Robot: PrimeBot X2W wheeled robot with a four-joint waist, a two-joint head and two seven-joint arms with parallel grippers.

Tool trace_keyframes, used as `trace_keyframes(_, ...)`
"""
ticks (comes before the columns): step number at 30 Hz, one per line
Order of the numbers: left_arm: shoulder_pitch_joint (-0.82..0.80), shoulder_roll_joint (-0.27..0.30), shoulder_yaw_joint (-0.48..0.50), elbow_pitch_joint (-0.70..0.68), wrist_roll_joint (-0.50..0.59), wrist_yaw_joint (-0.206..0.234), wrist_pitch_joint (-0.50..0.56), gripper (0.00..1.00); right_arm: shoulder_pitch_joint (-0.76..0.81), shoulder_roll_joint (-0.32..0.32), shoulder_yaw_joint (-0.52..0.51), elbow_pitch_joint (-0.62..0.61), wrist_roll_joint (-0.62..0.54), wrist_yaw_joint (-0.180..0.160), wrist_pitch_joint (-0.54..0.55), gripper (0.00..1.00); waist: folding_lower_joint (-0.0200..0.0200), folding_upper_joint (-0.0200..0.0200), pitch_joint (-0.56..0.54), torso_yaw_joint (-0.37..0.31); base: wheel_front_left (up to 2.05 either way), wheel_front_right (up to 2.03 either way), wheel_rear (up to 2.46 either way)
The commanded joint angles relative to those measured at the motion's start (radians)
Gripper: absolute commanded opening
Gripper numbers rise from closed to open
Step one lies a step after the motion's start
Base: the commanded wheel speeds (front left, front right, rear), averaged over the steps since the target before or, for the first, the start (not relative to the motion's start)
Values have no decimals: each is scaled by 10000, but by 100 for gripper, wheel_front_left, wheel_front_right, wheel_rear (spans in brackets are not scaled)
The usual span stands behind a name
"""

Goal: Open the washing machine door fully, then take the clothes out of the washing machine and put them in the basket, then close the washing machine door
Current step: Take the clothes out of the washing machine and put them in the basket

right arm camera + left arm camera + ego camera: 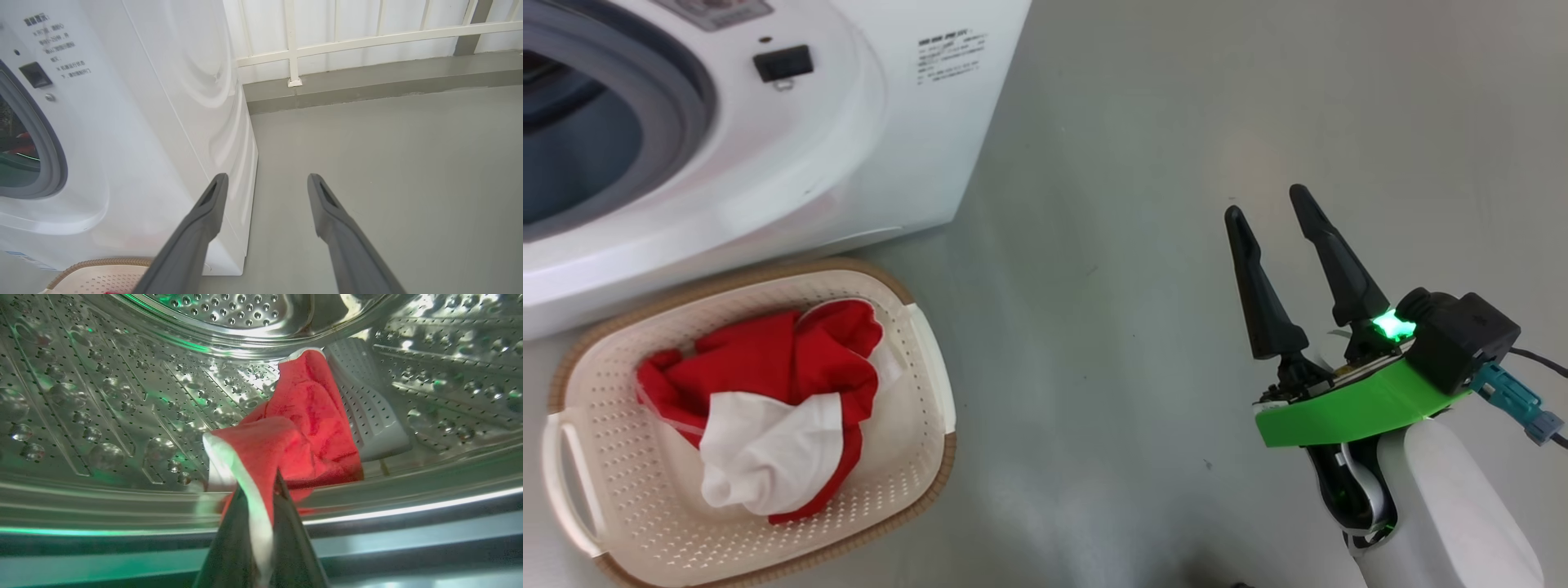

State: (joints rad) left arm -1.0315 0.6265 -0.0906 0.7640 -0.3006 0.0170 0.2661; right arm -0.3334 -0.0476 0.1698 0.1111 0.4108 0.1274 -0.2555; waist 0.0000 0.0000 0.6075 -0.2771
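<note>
The white washing machine (pixel 792 171) stands at the upper left of the head view, its drum mouth ringed in grey rubber (pixel 690 90); its door is out of view. Inside the steel drum, my left gripper (pixel 261 490) is shut on a red garment with white trim (pixel 306 416), which trails off toward the drum's back. More red and white clothes (pixel 768 400) lie in the cream basket (pixel 923 457) on the floor before the machine. My right gripper (pixel 1270 204) hangs open over bare floor to the right, nothing between its fingers (pixel 204 212).
Grey floor (pixel 1135 327) spreads right of the machine and basket. In the right wrist view a white railing (pixel 292 45) and a low grey kerb (pixel 367 85) close off the far side. A white ribbed paddle (pixel 367 412) sticks out of the drum wall beside the garment.
</note>
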Motion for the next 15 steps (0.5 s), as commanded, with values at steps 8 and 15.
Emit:
trace_keyframes(8,684,-559,458,-338,-510,385,-1434,0,316,-26,239,-162,-414,33,-63,100,0,0,-612,375,0,0,0)
trace_keyframes(15,2059,-1337,670,-1514,-868,852,-2333,0,561,-26,397,-118,-656,33,-63,100,0,0,-1159,631,0,0,0)
